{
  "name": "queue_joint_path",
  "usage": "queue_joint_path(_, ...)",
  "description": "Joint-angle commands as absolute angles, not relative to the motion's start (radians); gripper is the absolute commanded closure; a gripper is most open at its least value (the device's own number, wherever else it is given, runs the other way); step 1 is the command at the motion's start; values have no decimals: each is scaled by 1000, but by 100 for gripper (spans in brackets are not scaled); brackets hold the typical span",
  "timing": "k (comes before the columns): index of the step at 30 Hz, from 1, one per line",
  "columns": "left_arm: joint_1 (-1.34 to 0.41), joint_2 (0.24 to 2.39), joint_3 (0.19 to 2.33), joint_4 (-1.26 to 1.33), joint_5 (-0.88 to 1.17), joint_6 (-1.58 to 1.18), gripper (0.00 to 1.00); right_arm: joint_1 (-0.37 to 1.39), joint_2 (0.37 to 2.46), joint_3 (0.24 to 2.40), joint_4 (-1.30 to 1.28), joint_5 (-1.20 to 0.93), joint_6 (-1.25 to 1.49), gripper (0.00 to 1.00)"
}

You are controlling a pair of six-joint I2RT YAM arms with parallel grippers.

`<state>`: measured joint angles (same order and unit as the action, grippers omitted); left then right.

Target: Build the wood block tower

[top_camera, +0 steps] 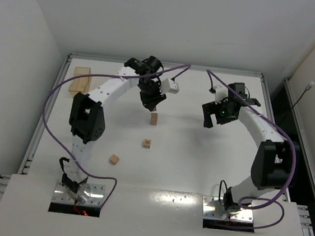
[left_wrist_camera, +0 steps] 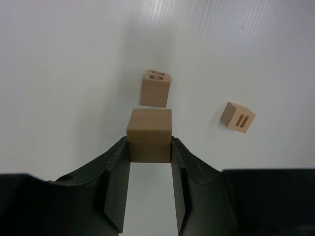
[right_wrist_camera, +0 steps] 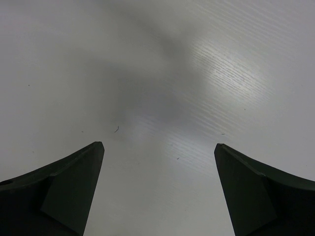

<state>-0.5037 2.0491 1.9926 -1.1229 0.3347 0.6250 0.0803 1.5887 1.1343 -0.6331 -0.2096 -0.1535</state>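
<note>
The wood block tower shows as four small tan cubes spread around the middle of a white table (top_camera: 197,173). The first block (left_wrist_camera: 149,133) is clamped between the fingers of the left gripper (left_wrist_camera: 149,142), which press on its two opposite sides. From above, this block (top_camera: 154,118) sits just under the left gripper (top_camera: 151,102), a little beyond the table's middle. It hangs above the surface. The second block (left_wrist_camera: 156,88), with dark marks on its top face, lies loose just past the first in the wrist view, and nearer the arm bases from above (top_camera: 147,143). The third block (left_wrist_camera: 237,117), bearing two dark bars, lies tilted off to one side, apart from both, and nearer still to the arm bases from above (top_camera: 113,159). The right gripper (right_wrist_camera: 157,147) hangs over bare table with its fingers spread wide, well to the right of the blocks (top_camera: 209,116). A tan box (top_camera: 80,79) lies in the far left corner.
</note>
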Motion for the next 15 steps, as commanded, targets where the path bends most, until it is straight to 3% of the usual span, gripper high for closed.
queue_joint_path(1,-489,2108,2095,-1276,388,698,100,75,1594,1177,-623,-242,-156,8)
queue_joint_path(15,-489,2138,2094,-1243,356,680,100,75,1605,1186,-623,-252,-156,9)
